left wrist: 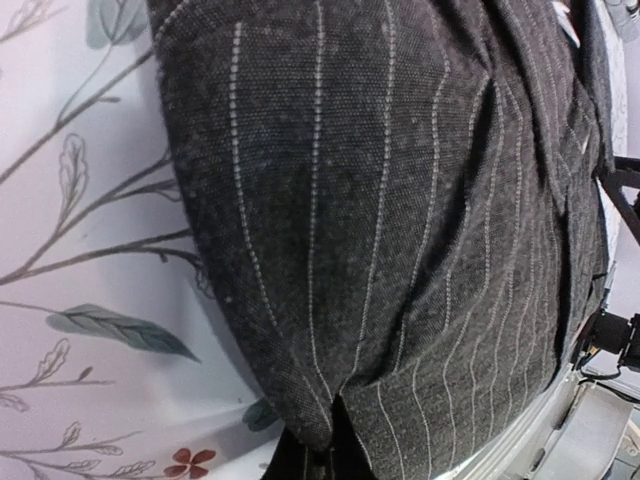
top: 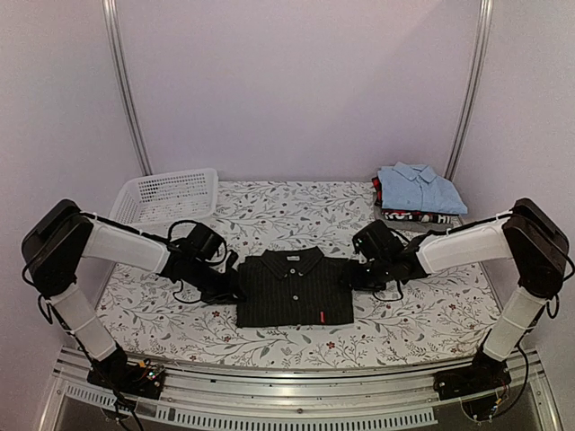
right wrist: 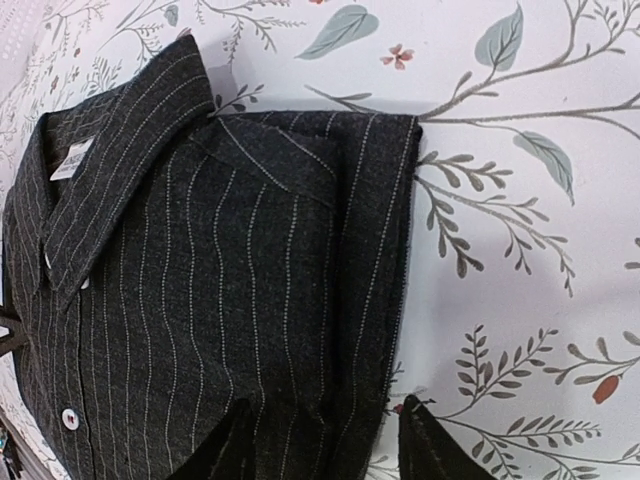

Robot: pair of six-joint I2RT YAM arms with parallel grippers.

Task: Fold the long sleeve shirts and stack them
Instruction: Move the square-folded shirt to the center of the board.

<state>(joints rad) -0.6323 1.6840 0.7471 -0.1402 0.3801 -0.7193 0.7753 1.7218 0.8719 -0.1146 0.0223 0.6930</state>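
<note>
Left gripper (top: 230, 285) is clamped shut at the left side edge of the black shirt (top: 292, 287). Its wrist view is nearly all pinstriped cloth, with creases running down into the pinch, so I read this as a grip on the fabric rather than an empty close. Right gripper (right wrist: 325, 425) has its jaws apart, straddling the shirt's right folded edge. One finger is over the cloth and the other over the table (top: 431, 305), and nothing is held. The black shirt lies flat at the near centre of the floral table. It is already a neat rectangle, with sleeves tucked under, collar toward the far side and button placket up. The arms come in low from either side, probably so the folded packet can be lifted by both edges without falling open. The light blue shirt (top: 418, 187) sits folded at the far right on top of a dark printed garment (top: 409, 215); that looks like the stack. A white mesh basket (top: 166, 193) sits far left, well apart from everything else. Judgement: folding of the black shirt is done and the carry to the stack is still to come. The right side needs a grip first, or the packet will sag and unfold.
</note>
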